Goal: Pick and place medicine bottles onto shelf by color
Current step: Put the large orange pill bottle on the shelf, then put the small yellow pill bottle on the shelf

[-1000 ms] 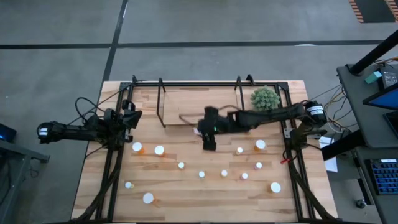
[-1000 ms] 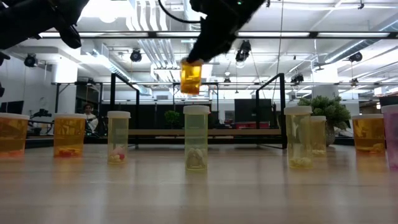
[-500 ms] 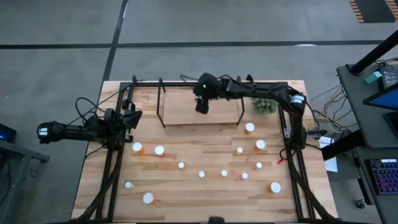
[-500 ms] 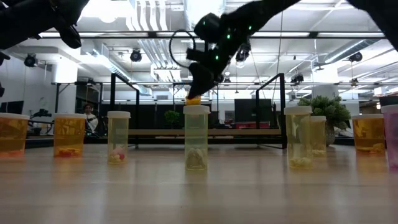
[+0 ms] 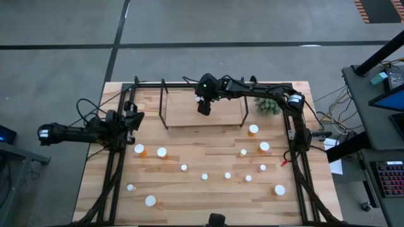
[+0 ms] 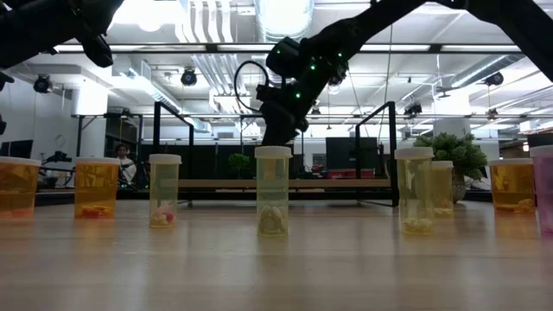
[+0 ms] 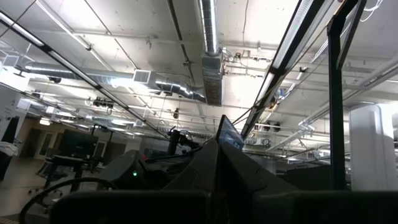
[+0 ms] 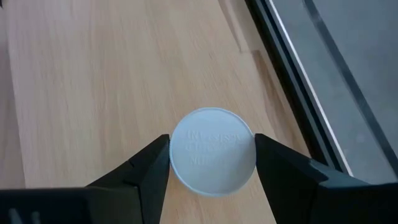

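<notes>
One medicine bottle (image 8: 212, 152) sits pinched between the right gripper's (image 5: 204, 108) two dark fingers, its round white cap with faint raised lettering facing the wrist camera. It hangs over the shelf (image 5: 189, 112), a pale, smooth-grained wood board framed by thin black metal uprights. Half a second ago the low view showed a sliver of the bottle's orange body beneath the gripper; now a clear bottle (image 6: 273, 190) in front hides it, and the gripper has barely shifted above the shelf. A second ago the right arm was off the shelf, over the tabletop (image 5: 189, 202). More white-capped bottles (image 5: 162, 152) stand scattered on that tabletop in front of the shelf, amber and clear plastic cylinders. A spiky green plant (image 5: 268, 106) stands just right of the shelf. Well left of the shelf, the left gripper (image 5: 134, 117) waits pressed together at the table's edge.
</notes>
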### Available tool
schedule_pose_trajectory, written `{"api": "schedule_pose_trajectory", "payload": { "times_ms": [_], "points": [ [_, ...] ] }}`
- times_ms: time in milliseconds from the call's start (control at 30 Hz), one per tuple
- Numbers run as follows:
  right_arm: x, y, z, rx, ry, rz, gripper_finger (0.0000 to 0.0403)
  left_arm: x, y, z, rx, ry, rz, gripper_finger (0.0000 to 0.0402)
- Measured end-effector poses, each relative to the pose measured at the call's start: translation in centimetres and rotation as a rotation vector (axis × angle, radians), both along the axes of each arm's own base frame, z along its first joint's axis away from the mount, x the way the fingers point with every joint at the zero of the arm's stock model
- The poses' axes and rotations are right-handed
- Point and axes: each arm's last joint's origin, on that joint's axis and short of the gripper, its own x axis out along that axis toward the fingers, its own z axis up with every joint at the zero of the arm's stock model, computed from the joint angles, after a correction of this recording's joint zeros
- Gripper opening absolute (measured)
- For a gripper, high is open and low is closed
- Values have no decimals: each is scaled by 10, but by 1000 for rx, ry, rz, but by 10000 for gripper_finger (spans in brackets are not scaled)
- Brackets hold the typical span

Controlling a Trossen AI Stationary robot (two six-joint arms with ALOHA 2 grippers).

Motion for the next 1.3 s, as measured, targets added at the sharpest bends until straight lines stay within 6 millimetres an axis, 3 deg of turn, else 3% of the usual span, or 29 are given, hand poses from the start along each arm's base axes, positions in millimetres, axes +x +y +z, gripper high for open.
{"api": "schedule_pose_trajectory", "payload": {
  "times_ms": [333, 500, 600, 733, 933, 1133, 1300],
  "points": [
    [-1, 1, -1, 10, 8, -2, 263, 0, 0, 0, -1, 0, -1, 0],
    [-6, 3, 17, -5, -21, 1, 294, 0, 0, 0, -3, 0, -2, 0],
    [-14, 12, 40, -18, -52, 8, 305, 0, 0, 1, -3, -3, -7, 0],
    [-30, 37, 71, -46, -127, 48, 304, -1, 0, 5, -21, -20, -26, 0],
    [-66, 90, 90, -96, -235, 129, 285, 2, -3, 19, 4, -40, -104, 0],
    [-111, 134, 87, -128, -378, 224, 260, 10, -3, 33, 2, -28, -138, 0],
    [-149, 154, 78, -163, -497, 280, 239, 22, -4, 48, 0, -4, -150, 0]
  ]
}}
